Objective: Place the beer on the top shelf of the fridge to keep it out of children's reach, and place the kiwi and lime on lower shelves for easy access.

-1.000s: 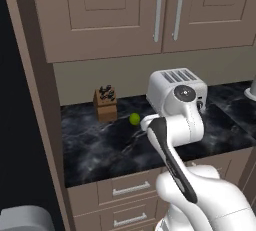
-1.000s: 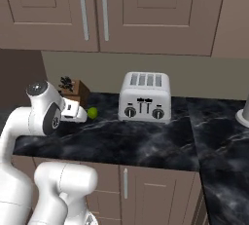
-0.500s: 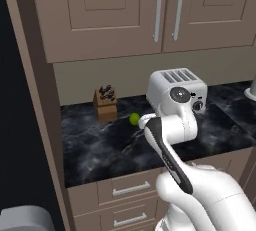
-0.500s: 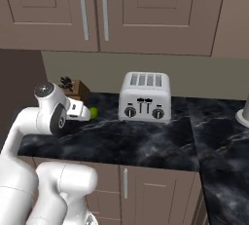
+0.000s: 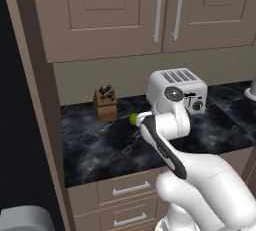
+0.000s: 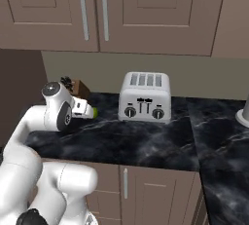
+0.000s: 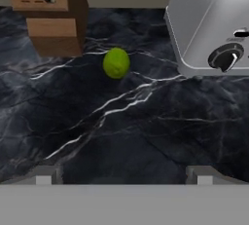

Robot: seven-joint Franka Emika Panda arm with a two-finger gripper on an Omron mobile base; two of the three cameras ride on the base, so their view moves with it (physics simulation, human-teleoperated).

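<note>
The lime (image 7: 116, 63), a small yellow-green ball, lies on the black marble counter (image 7: 146, 131) between a wooden knife block (image 7: 51, 17) and a silver toaster (image 7: 214, 24). In the hand view my gripper (image 7: 124, 176) is open with nothing between its tips, and it hangs over the counter short of the lime. From the left base view the lime (image 5: 133, 119) peeks out just left of my wrist. In the right base view a sliver of the lime (image 6: 94, 113) shows past the hand. The beer, the kiwi and the fridge's shelves are out of view.
A tall black surface (image 5: 17, 125) fills the far left, beyond a taupe side panel (image 5: 42, 140). Taupe wall cupboards (image 5: 130, 10) hang above the counter and drawers (image 5: 130, 190) sit below it. The toaster (image 5: 177, 87) stands right of the lime, the knife block (image 5: 105, 103) left of it.
My wrist and hand have shifted a little to the left, closer to the lime. The jaws have stayed open. The lime, toaster and knife block have not moved.
</note>
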